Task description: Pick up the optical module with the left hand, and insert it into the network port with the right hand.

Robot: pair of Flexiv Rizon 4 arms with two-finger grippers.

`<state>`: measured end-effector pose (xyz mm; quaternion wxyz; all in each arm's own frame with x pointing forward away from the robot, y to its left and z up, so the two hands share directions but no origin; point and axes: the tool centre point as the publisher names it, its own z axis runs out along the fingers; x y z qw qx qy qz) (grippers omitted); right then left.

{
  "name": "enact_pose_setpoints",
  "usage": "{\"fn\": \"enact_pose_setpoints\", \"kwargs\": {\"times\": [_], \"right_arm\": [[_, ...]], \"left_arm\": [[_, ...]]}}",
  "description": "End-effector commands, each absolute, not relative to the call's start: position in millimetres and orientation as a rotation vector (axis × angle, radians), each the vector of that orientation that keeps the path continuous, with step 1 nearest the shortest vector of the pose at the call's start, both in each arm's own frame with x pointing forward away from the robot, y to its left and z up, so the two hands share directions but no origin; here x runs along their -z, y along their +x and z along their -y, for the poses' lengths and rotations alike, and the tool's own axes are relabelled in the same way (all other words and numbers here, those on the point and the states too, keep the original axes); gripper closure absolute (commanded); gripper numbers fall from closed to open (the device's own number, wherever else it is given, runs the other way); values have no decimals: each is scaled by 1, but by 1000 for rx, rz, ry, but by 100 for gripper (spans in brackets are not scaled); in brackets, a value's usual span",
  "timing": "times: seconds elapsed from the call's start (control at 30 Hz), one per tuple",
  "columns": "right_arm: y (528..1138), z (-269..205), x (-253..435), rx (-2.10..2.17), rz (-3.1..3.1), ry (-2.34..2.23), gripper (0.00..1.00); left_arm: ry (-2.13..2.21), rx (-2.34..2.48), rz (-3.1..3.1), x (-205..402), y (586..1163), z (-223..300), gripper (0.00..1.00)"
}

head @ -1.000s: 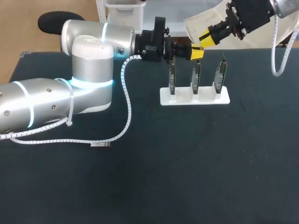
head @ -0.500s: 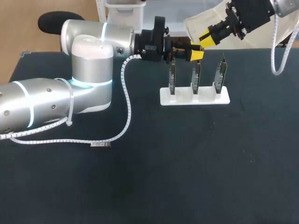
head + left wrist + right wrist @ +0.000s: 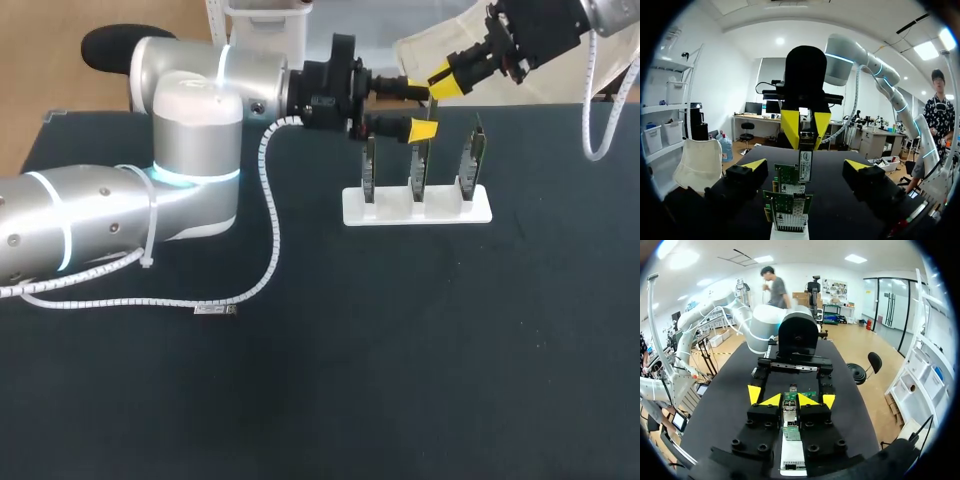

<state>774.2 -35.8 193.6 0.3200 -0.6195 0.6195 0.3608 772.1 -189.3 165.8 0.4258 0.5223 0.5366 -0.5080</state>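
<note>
Here, left pincer spread wide, right pincer pinching optical module, near white rack.

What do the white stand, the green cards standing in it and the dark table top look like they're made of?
White slotted stand: probably plastic, matte, evenly white. Green upright cards: circuit board, glossy green with silvery metal port cages. Dark table top: seems a soft matte mat, faintly speckled, no glare.

Bright, even light is pouring down from overhead; the dark tabletop is soaking it up without glare, soft highlights are gleaming on the left arm at middle left, shadows barely showing.
</note>
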Motion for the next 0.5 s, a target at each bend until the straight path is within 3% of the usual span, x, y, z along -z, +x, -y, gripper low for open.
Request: {"fn": "enact_pose_setpoints", "kwargs": {"times": [0.03, 0.5], "right_arm": [[772, 36, -193, -945, -1624, -1626, 100], [774, 37, -192, -941, -1619, -1628, 100]], "left_arm": [[1330, 1259, -1348, -171, 776, 191, 0], [1412, 1145, -1422, -174, 779, 176, 0]]}}
